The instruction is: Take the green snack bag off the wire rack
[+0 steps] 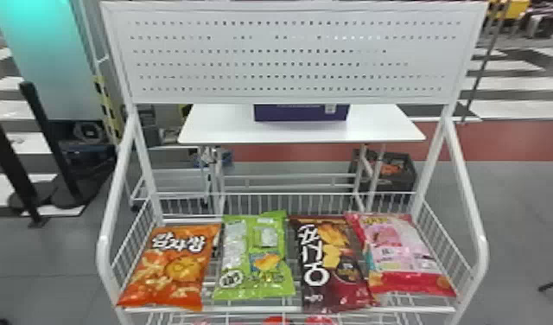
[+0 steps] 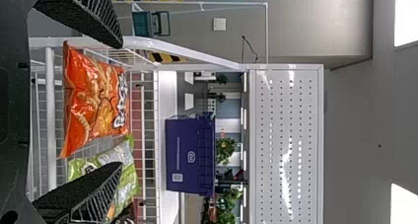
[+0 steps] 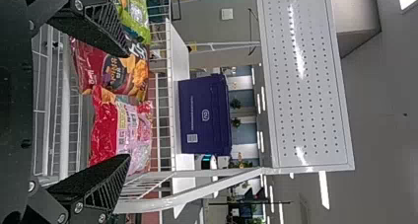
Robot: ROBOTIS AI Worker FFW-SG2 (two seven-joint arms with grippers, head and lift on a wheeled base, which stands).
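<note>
The green snack bag (image 1: 256, 259) lies on the wire rack (image 1: 262, 309) between the orange bag and the dark brown one. In the left wrist view my left gripper (image 2: 121, 104) is open, its fingers wide apart with nothing held; the orange bag and part of the green bag (image 2: 129, 169) are beyond them. My right gripper (image 3: 128, 104) is open too in the right wrist view, in front of the brown and pink bags, with the green bag (image 3: 133, 9) past its upper finger.
Beside the green bag lie an orange bag (image 1: 172, 268), a dark brown bag (image 1: 327, 263) and a pink bag (image 1: 401, 255). White tube side frames (image 1: 465, 186) flank the rack, with a pegboard (image 1: 288, 56) above. Behind stands a white table (image 1: 228, 129) with a purple box (image 1: 300, 113).
</note>
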